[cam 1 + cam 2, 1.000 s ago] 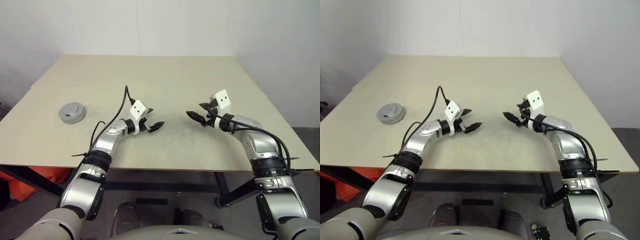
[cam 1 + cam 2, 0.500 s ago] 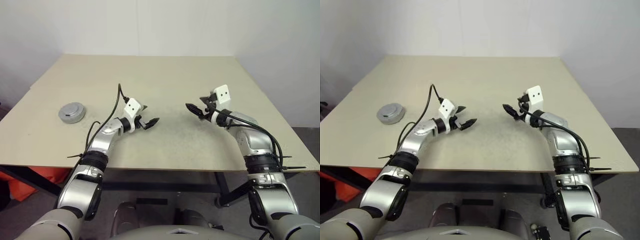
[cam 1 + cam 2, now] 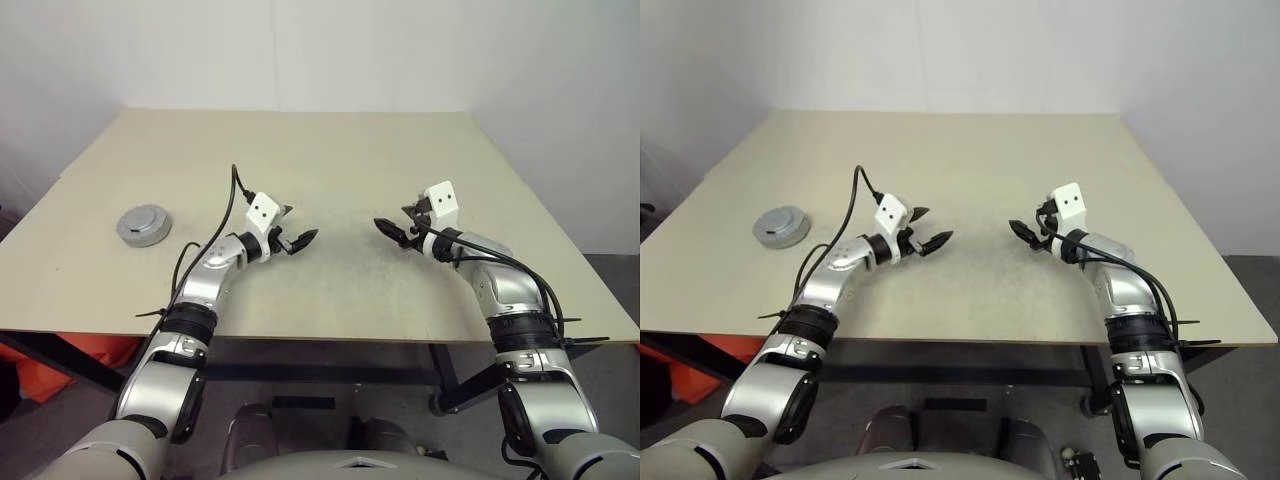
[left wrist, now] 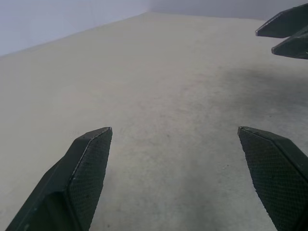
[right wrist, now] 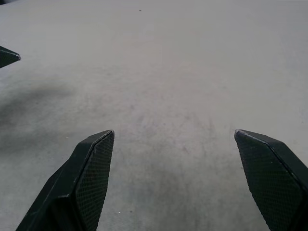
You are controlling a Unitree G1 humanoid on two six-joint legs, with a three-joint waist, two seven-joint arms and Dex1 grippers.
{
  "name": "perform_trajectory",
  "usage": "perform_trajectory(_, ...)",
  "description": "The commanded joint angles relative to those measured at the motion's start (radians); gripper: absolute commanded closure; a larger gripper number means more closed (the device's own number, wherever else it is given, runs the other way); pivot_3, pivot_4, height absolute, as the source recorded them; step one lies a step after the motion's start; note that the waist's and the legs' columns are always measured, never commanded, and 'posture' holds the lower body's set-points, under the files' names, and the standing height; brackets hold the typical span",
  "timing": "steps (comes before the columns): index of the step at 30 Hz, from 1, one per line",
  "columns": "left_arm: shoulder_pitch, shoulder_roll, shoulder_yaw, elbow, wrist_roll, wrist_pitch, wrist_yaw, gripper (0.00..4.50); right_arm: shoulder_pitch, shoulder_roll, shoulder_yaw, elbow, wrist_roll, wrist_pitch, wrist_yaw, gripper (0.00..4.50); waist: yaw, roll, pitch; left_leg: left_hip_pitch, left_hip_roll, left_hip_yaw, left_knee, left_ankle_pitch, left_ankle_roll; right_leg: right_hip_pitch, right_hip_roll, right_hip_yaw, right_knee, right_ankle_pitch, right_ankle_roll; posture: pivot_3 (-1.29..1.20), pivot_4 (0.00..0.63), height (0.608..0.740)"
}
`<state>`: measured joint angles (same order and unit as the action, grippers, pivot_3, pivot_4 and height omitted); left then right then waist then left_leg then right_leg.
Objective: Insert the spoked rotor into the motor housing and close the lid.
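Both grippers hang empty above the middle of the table (image 3: 330,140), tips turned toward one another with a bare stretch of top between them. The left gripper (image 3: 293,242) has its fingers spread and grasps nothing; the right gripper (image 3: 397,234) is likewise spread and empty. The motor housing (image 3: 144,224), a round grey assembly, sits alone near the table's left edge, well apart from both grippers. It looks capped by a flat disc, which would suggest the lid is already on and explain the unloaded arms, but no separate rotor or lid can be made out. The head views place the housing; the left wrist view instead shows the spread fingertips (image 4: 86,159) over bare surface, with the right gripper's tips at its far corner.
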<state>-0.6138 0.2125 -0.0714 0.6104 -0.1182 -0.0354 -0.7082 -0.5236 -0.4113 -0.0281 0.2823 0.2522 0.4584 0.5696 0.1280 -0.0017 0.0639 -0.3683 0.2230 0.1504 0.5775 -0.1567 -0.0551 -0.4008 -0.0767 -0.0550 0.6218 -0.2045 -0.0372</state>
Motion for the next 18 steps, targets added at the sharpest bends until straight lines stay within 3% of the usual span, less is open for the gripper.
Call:
perform_trajectory(1,-0.017,0.000,0.019,-0.033,-0.009,-0.013,0.014,0.11,-0.032,-0.015,-0.025,-0.010,-0.009,-0.009,-0.014,0.40,0.000,0.000,0.000,0.000,0.000,0.000,0.000,0.000,0.000,0.000,0.000,0.000,0.000,0.000,0.000,0.00,0.000,0.740)
perform_trajectory(8,-0.011,-0.014,0.038,-0.041,-0.002,-0.027,0.074,0.11,-0.051,-0.038,-0.021,0.028,-0.020,-0.018,0.010,0.40,-0.001,0.000,0.000,0.000,0.000,0.000,0.000,0.000,0.000,0.000,0.000,0.000,-0.001,0.000,0.000,0.00,0.000,0.740)
perform_trajectory(14,0.006,0.001,0.048,-0.061,0.001,-0.013,0.099,0.11,-0.129,0.005,0.003,0.090,-0.038,-0.059,0.011,0.40,-0.005,0.000,0.000,0.000,0.000,0.000,0.000,0.000,0.000,-0.001,0.000,0.000,-0.001,0.000,0.000,0.00,0.000,0.740)
perform_trajectory(18,0.019,-0.017,0.038,-0.067,-0.001,-0.012,0.110,0.11,-0.098,0.003,0.018,0.049,-0.054,-0.040,0.018,0.40,-0.001,0.000,0.000,-0.001,0.000,0.000,-0.001,0.000,0.001,-0.001,0.000,0.000,-0.001,0.000,0.000,0.00,0.000,0.740)
